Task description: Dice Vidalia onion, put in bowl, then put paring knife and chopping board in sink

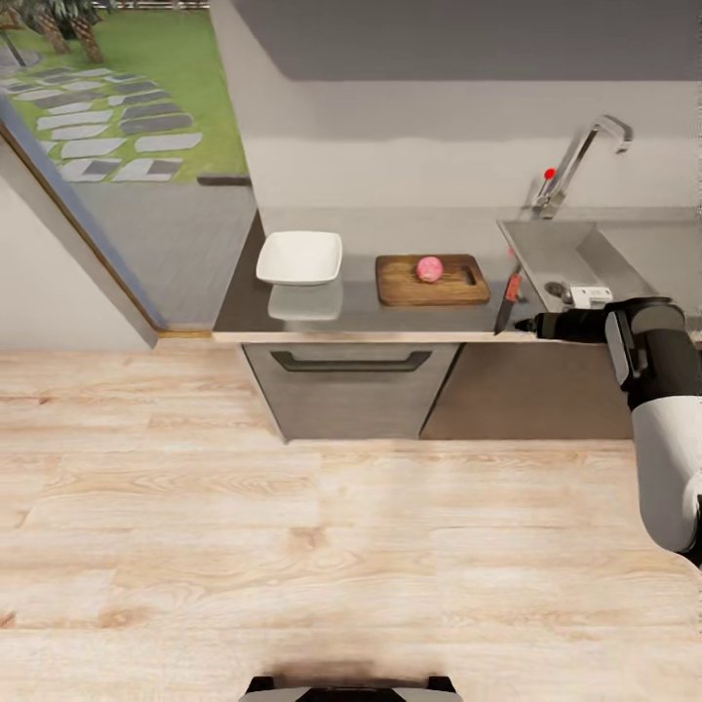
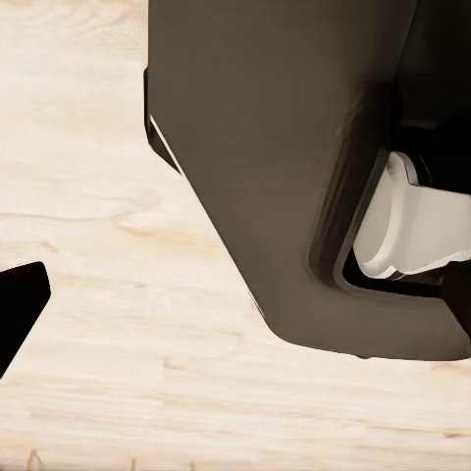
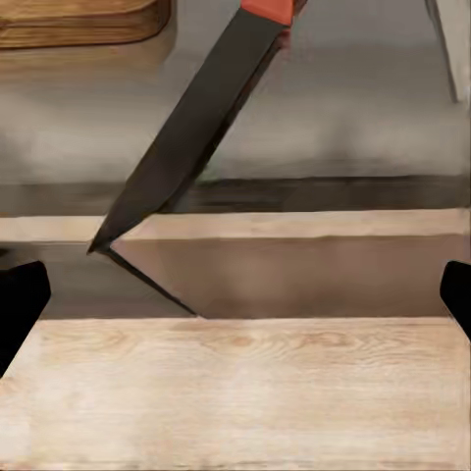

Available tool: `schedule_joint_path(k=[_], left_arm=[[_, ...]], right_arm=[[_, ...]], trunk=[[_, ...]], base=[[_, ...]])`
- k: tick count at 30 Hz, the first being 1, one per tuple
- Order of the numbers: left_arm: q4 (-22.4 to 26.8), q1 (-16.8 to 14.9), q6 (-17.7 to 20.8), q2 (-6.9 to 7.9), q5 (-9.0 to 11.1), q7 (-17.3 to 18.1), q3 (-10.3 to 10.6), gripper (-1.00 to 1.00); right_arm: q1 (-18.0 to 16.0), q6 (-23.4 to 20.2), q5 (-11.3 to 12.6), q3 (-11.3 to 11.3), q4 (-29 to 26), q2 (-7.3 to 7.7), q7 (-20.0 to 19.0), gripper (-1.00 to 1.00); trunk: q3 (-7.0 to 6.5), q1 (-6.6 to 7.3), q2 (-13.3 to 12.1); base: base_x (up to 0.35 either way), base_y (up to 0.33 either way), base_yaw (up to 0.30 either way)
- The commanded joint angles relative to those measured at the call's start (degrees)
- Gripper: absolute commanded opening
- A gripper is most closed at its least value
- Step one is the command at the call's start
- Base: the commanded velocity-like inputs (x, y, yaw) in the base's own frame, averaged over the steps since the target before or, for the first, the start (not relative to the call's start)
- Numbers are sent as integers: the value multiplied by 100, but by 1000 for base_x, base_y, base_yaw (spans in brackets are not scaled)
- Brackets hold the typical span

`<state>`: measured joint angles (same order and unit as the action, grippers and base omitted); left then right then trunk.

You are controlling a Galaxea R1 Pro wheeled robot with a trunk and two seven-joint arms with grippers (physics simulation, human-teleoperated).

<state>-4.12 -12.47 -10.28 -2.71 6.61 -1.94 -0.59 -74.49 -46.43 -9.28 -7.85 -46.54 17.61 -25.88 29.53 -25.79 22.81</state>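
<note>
Right hand, head view: the right hand (image 1: 533, 327) sits at the end of a black forearm, at the bench (image 1: 361, 317) front edge, on the sink side of the chopping board (image 1: 409, 288) and just beside the knife blade.
Onion, head view: the Vidalia onion (image 1: 429, 269) rests whole on the chopping board, near the board's middle and toward its far edge.
Knife, head view: the paring knife (image 1: 507, 302) lies on the bench just past the board's slot-handle end, between the board and the sink (image 1: 556, 253). Its red handle is farther back and its dark tip is at the front edge.
Bowl, head view: the white bowl (image 1: 299, 256) stands on the bench on the board's other side, close to it but apart.
Tap, head view: the chrome tap (image 1: 575, 161) with a red knob rises behind the sink, beyond the board.
Left hand, left wrist view: the left hand (image 2: 235, 299) is released, with one dark fingertip (image 2: 18, 304) at the picture's edge. It grasps nothing, above the wooden floor (image 2: 98, 196) and a dark part of the robot's body.
Right hand, right wrist view: the right hand (image 3: 235, 299) is released, its fingertips (image 3: 20, 309) spread wide apart and grasping nothing.
Knife, right wrist view: the paring knife (image 3: 186, 137) runs slanted beyond the fingertips, its tip overhanging the bench (image 3: 343, 108) edge. It is apart from the chopping board (image 3: 78, 25) corner.
</note>
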Motion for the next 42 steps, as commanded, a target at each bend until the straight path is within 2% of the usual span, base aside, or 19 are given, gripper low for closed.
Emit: schedule_joint_path(k=[1, 5, 11, 18, 20, 21, 24, 26, 27, 28, 29, 30, 31, 32, 35, 39, 40, 42], left_arm=[[-27, -10, -44, -1, 42, 0, -2, 100], [-27, -10, -44, -2, 42, 0, -2, 100], [-27, -10, -44, -2, 42, 0, -2, 100], [-27, -10, -44, 5, 42, 0, -2, 100], [-27, -10, -44, 6, 42, 0, -2, 100], [-27, -10, -44, 8, 42, 0, -2, 100], [-27, -10, -44, 10, 42, 0, -2, 100], [-27, -10, -44, 9, 42, 0, -2, 100], [-27, -10, -44, 9, 42, 0, -2, 100], [-27, -10, -44, 11, 42, 0, -2, 100], [-27, -10, -44, 10, 42, 0, -2, 100], [-27, -10, -44, 9, 42, 0, -2, 100], [-27, -10, -44, 12, 42, 0, -2, 100], [-27, -10, -44, 12, 42, 0, -2, 100], [-23, -10, -50, 10, 42, 0, -2, 100], [-11, -10, -52, 7, 36, -5, -2, 100], [14, -10, -53, 3, 35, -21, -8, 100], [96, -10, -51, -4, 34, -41, -18, 100]], right_arm=[[-4, 73, -174, -15, 82, 3, -54, 100], [-4, 351, -346, -15, 533, 9, -56, 100], [-4, 817, -392, -15, 1029, 6, -54, 100], [-4, 1140, -405, -7, 1645, 5, -39, 100], [-4, 1489, -450, -7, 2049, 5, -15, 100], [-4, 2047, -595, -6, 2627, 5, 48, 100], [-2, 3482, -1046, -6, 3889, 5, 353, 100], [64, 4073, -1164, -3, 4228, 1, 507, 100], [362, 4429, -1224, -3, 4388, -10, 601, 100], [823, 4659, -1254, -5, 4462, -24, 653, 100], [1092, 4813, -1264, -5, 4490, -31, 673, 100], [1210, 4904, -1267, -5, 4500, -34, 681, 100], [1503, 5227, -1271, -6, 4523, -52, 698, 100], [1839, 5596, -1272, -6, 4539, -108, 710, 100], [2707, 6303, -1274, -16, 4547, -285, 790, 100], [3392, 6983, -1265, -26, 4553, -421, 1031, 100], [3707, 7269, -1259, -31, 4555, -490, 1137, 100], [3976, 7542, -1238, -36, 4556, -557, 1212, 100]], trunk=[[8, 0, 11], [8, 0, 11], [8, 0, 11], [8, 0, 11], [8, 0, 11], [8, 0, 11], [8, 0, 11], [8, 0, 11], [8, 0, 11], [8, 0, 11], [8, 0, 11], [8, 0, 11], [8, 0, 11], [8, 0, 11], [8, 0, 11], [8, 0, 11], [8, 0, 11], [8, 0, 11]], base=[[-332, 0, 0], [-332, 0, 0], [-332, -31, 0], [-271, -49, 0], [-80, -12, 0], [-40, -6, 0], [-17, -3, 0], [-7, -1, 0], [-3, 0, 0], [-1, 0, 0], [0, 0, 0], [0, 0, 0], [0, 0, 0], [0, 0, 0], [0, 0, 0], [0, 0, 0], [0, 0, 0], [0, 0, 0]])
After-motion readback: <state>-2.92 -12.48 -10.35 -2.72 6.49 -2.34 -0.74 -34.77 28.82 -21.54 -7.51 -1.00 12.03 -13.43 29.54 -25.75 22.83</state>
